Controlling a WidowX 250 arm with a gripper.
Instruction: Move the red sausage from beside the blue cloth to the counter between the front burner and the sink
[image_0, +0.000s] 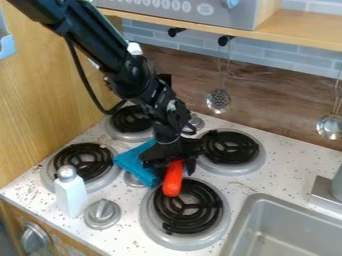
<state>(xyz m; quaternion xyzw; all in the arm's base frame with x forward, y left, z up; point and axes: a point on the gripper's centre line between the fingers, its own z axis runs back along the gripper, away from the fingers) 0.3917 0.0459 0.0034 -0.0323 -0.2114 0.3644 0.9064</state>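
Note:
The black gripper (175, 169) hangs down over the middle of the stovetop, between the burners. Its fingers are closed around the upper end of an orange-red, rounded, elongated object (172, 181), whose lower end points toward the front burner on the right (189, 206) and overlaps its back left edge. Whether that end touches the coil I cannot tell. A folded blue cloth (136, 164) lies just left of the gripper, partly hidden behind it.
A white bottle (71, 193) stands at the front left, beside a grey knob (102, 213). Three other burners surround the gripper, one of them the back right burner (230, 150). A grey sink (287, 225) is at the front right. Ladles hang on the back wall.

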